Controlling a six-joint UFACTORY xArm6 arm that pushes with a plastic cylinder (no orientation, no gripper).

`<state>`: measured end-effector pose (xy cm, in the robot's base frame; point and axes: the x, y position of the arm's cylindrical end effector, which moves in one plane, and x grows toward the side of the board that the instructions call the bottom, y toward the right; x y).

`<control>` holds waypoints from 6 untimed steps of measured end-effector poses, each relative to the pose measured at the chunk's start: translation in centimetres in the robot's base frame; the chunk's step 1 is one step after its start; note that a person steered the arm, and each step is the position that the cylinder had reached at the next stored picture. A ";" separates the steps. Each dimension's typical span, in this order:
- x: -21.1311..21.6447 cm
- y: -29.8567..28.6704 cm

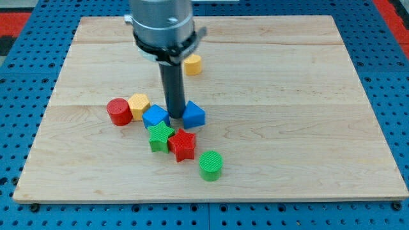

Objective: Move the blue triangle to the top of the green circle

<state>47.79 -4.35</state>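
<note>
Nearest the camera, toward six o'clock on the desk (319,147), the green circle (210,165) is seen standing alone, with bare wood at its twelve o'clock side. At about ten o'clock from it, close by, a red star (183,144) is found touching a green star (160,136).

No jaws are fitted to this arm, so nothing is gripped; only a dark rod is carried, and my tip (176,117) is set down between two blue blocks. The blue triangle (193,115) lies just at three o'clock of the tip, seemingly in contact, though this cannot be told for certain. A second blue block (155,117), of unclear shape, sits at nine o'clock of the tip. Further toward nine o'clock, a yellow block (138,104) and a red cylinder (119,111) are seen side by side. Another yellow block (192,64) is partly hidden behind the arm near twelve o'clock.

The step in hand is judged to be the early push: the triangle is near the circle but not yet directly at its twelve o'clock. A push toward five o'clock is called for next, with the tip moved round to the triangle's eleven o'clock side and the red star avoided.

The desk is of pale wooden planks, laid on a blue perforated base (25,64).
</note>
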 end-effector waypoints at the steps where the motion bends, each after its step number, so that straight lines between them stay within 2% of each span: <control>1: 1.2 0.9; 2: -3.3 4.9; 3: -5.2 6.9; 4: -3.0 10.4; 5: -1.9 4.0; 6: -2.8 4.4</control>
